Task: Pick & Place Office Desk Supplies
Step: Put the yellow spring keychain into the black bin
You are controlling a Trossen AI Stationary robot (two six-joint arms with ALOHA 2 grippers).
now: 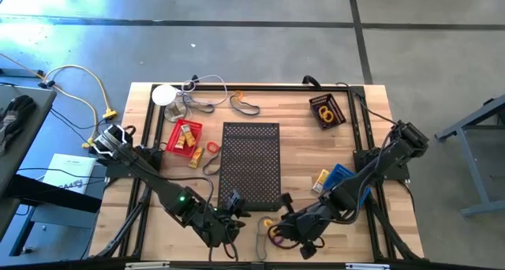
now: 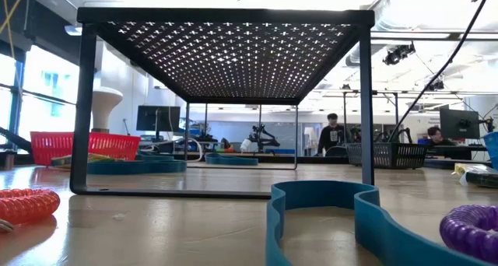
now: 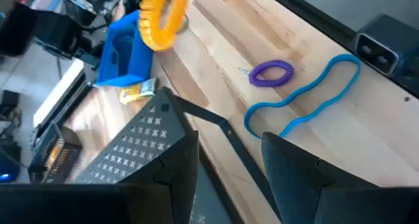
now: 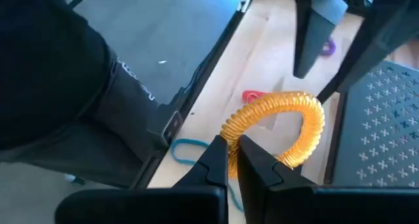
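My right gripper [image 4: 233,160] is shut on a yellow coiled loop [image 4: 288,122], raised above the near middle of the table; the same loop [image 3: 162,16] shows in the left wrist view. A purple coiled loop [image 3: 272,72] and a thin blue band [image 3: 304,105] lie flat on the wood near the front edge. A red coiled loop [image 2: 27,205] lies on the table nearby. My left gripper [image 3: 229,175] stands open beside the right one, over the near edge of the black mesh shelf [image 1: 251,163], with nothing between its fingers. My right gripper pinches the yellow loop's coil at one spot on its ring [image 4: 227,136] between its two fingertips. The fingers slant down toward the table. The loop is lifted clear of the wood, and the rest of the ring arches out beyond the fingertips.
A red basket [image 1: 184,136] with items stands left of the shelf. A blue bin [image 1: 343,179] sits to the shelf's right and a dark box [image 1: 327,110] at the far right. A white disc with cords [image 1: 164,94] lies at the far left. People sit in the room behind.
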